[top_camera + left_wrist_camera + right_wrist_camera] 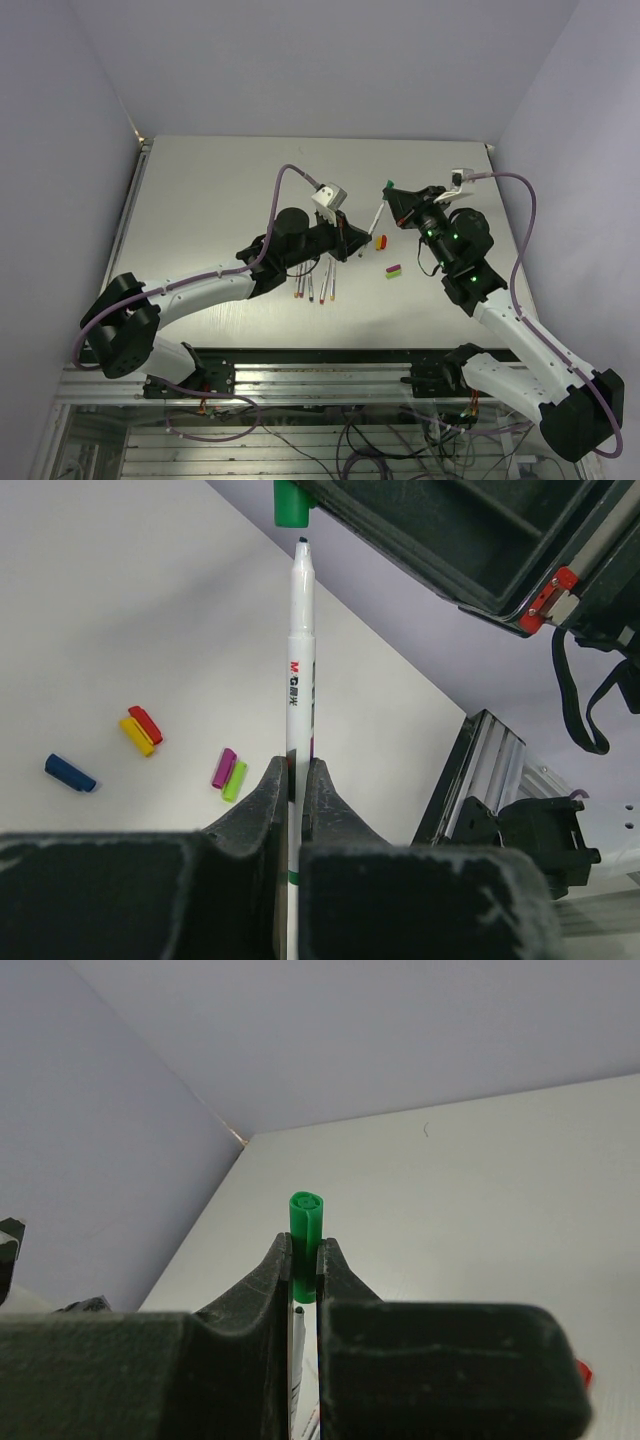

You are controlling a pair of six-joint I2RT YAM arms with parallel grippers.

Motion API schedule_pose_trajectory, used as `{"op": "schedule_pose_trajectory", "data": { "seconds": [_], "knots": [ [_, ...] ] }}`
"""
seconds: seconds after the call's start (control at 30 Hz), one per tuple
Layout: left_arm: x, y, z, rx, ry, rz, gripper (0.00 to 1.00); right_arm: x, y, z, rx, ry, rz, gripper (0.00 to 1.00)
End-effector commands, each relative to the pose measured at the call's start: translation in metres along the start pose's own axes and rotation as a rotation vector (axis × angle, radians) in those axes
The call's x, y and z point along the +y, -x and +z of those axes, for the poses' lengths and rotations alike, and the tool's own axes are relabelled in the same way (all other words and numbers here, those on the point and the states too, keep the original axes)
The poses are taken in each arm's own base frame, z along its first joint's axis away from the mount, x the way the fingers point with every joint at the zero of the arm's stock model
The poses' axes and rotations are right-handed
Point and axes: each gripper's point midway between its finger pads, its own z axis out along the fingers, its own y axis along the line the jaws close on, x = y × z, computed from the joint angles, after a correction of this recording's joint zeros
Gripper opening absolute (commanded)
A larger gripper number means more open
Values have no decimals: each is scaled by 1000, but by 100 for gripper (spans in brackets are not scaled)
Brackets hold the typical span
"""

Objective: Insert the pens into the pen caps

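My left gripper [297, 780] [352, 236] is shut on a white pen [300, 660] [376, 213], holding it by its lower barrel with the dark tip pointing up. My right gripper [305, 1260] [392, 193] is shut on a dark green pen cap [306, 1235] [292, 505]. The pen's tip sits just under the cap's mouth, with a small gap between them. Several more pens [313, 283] lie side by side on the table under the left arm. Loose caps lie on the table: blue [70, 773], yellow [136, 736], red [146, 723], purple [223, 767] and light green [235, 779].
The grey table [220, 190] is boxed in by pale walls at the back and both sides. A metal rail [330, 375] with cables runs along its near edge. The right arm's black wrist body [480, 540] hangs close above the pen.
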Motion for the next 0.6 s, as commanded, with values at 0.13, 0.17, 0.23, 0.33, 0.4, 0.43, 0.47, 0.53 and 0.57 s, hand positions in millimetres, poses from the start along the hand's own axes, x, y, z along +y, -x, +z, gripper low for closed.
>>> {"op": "schedule_pose_trajectory", "data": {
  "seconds": [0.13, 0.17, 0.23, 0.33, 0.4, 0.43, 0.47, 0.53, 0.57],
  "knots": [
    [-2, 12, -2, -43, 13, 27, 7, 4, 5, 1, -24, 16, 0, 0],
    [-2, 13, -2, -48, 13, 27, 7, 3, 4, 1, -19, 14, 1, 0],
    [-2, 14, -2, -50, 13, 27, 7, 4, 2, 1, -13, 20, 7, 0],
    [-2, 16, -1, -59, 19, 26, 7, 5, -2, 1, -6, 31, 22, 0],
    [-2, 16, 0, -61, 18, 24, 7, 5, -5, 1, 1, 34, 32, 0],
    [-2, 16, 0, -60, 18, 23, 7, 5, -6, 1, 4, 38, 36, 0],
    [-1, 15, 1, -59, 19, 23, 7, 6, -7, 1, 6, 42, 40, 0],
    [0, 15, 2, -59, 23, 22, 7, 6, -10, 1, 14, 46, 46, 0],
    [0, 15, 2, -59, 23, 23, 7, 6, -10, 1, 15, 49, 50, 0]
  ]
}}
